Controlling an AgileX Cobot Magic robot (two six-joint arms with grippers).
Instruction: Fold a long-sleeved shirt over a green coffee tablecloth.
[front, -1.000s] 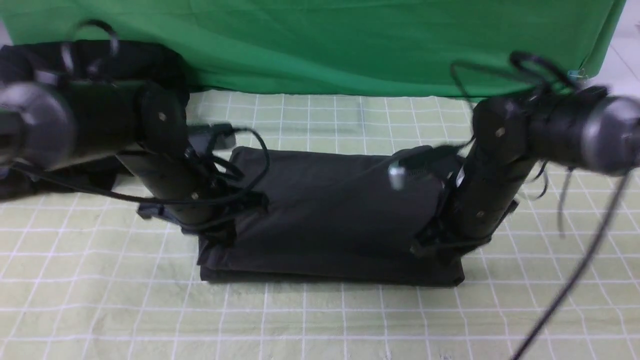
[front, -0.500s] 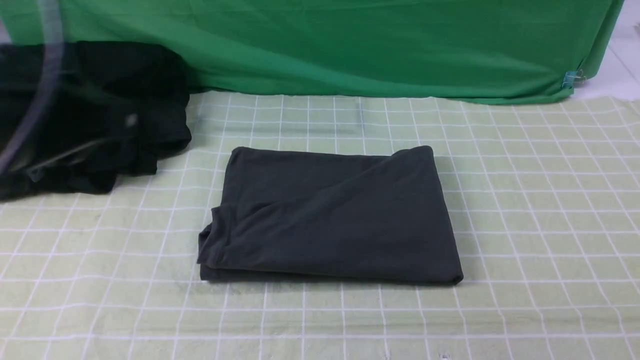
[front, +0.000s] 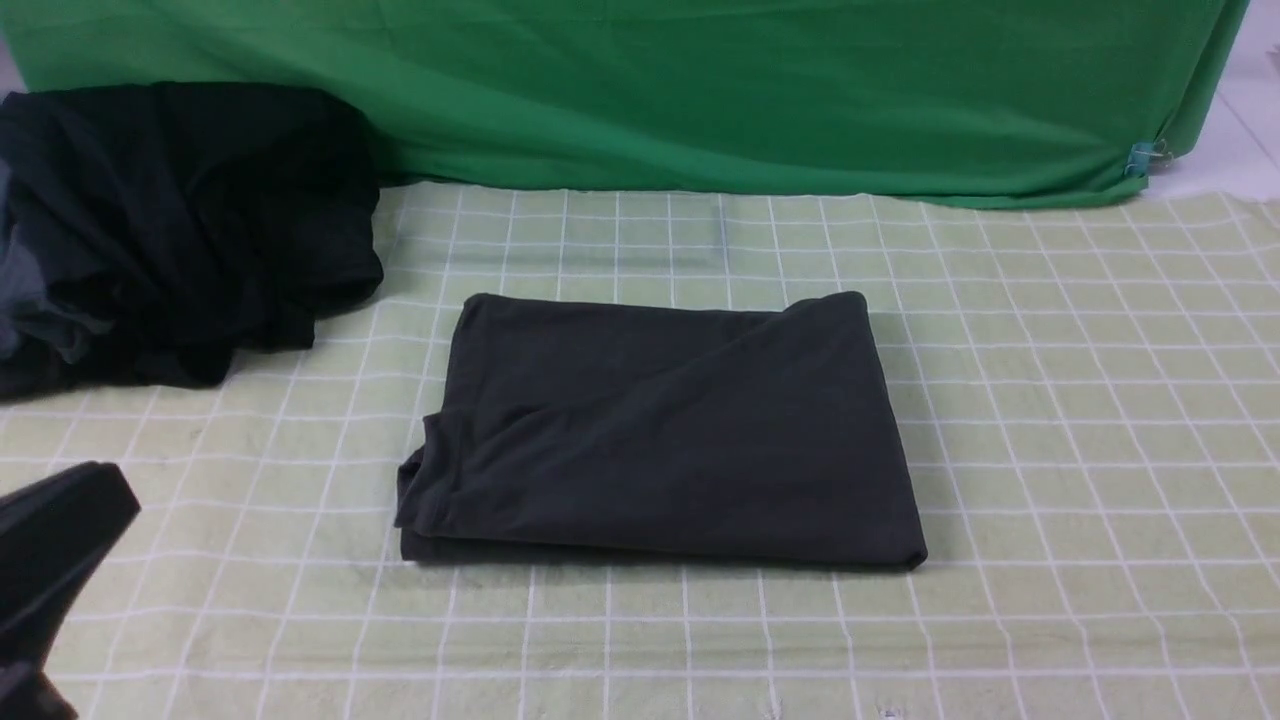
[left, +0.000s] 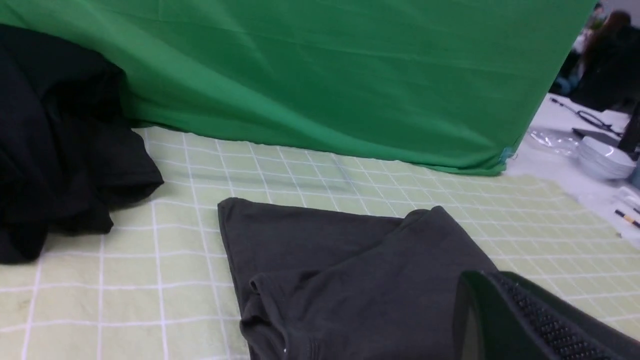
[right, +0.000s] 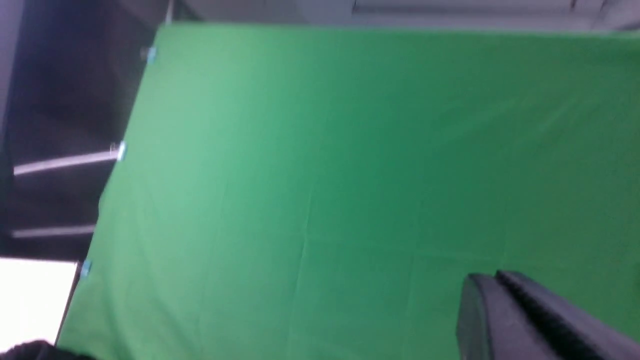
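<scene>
No lettering can be read anywhere: the folded shirt (front: 660, 430) shows only plain grey fabric (any print hidden).

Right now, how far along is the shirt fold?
Done, by the look of it: the long-sleeved shirt lies as a compact rectangle on the green coffee tablecloth, layers stacked, its left edge a little uneven. In hand: nothing; the left claw is off the cloth, and the right claw faces the green backdrop. Left: perhaps tidying that edge.
</scene>
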